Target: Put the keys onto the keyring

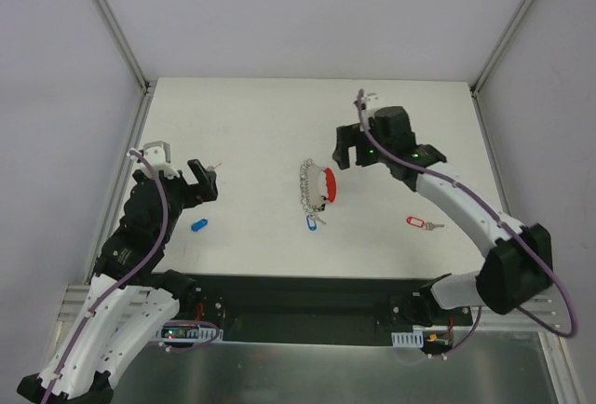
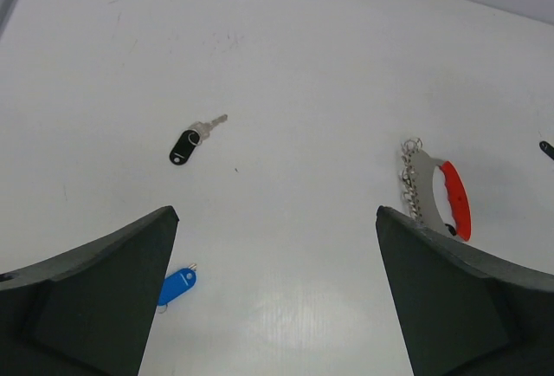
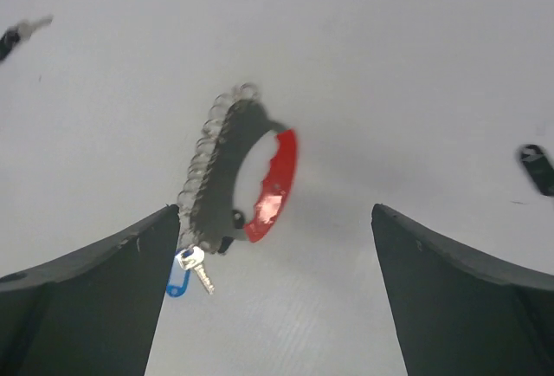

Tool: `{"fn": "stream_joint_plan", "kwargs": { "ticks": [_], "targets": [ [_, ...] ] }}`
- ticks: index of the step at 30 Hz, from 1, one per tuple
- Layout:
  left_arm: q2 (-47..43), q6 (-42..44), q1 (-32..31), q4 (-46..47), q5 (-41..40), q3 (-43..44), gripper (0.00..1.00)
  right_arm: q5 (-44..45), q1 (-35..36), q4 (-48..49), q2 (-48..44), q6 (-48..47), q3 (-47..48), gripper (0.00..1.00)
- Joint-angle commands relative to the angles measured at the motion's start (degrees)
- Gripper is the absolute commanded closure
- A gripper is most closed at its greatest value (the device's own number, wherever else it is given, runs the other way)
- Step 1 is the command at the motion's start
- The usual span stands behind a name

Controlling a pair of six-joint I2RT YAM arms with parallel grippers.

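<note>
Far L, over white surface (image 1: 261, 115): left jaws spread wide, gripping nothing, hanging clear above it. Just below them in top view: small silver key w/ blue plastic tag (image 1: 198, 225), lying loose, close to L finger in L wrist cam. Further out in L wrist view: silver key w/ black oblong tag (image 2: 184, 145), lying alone, well apart from blue one.

Centre: keyring, a loop of silver chain links w/ curved red plastic segment (image 1: 317, 187), lying on surface, chain along L side, red arc on R. At its near end: 2nd blue-tagged key (image 1: 312, 223), touching chain; threaded on or not, can't tell.

Up & R of ring: right jaws wide apart, holding nothing, hovering near ring's far-R side, not touching it. In R wrist cam, ring seen beyond & between the two dark fingers (image 3: 86, 298), nearer the L one.

R of ring, well apart: silver key w/ red tag (image 1: 416, 223), loose on surface beside R forearm. At R edge of R wrist view: dark oblong tag (image 3: 537, 168), too blurred to tell more
</note>
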Motion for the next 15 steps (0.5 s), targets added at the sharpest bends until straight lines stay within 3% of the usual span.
{"fn": "stream_joint_plan", "kwargs": {
  "ticks": [1,9,15],
  "targets": [
    [-2.4,2.4,0.4,0.5,-5.4,0.4,0.01,15.1,-6.5,-1.7,-13.8,5.7,-3.1,0.04],
    [-5.7,5.1,0.4,0.9,-5.8,0.5,0.01,35.2,-11.6,-9.6,-38.6,4.3,-7.0,0.04],
    [-7.1,7.0,0.4,1.8,-6.2,1.1,0.01,43.4,-11.6,-11.4,-51.7,-0.2,-10.5,0.04]
  ]
}}
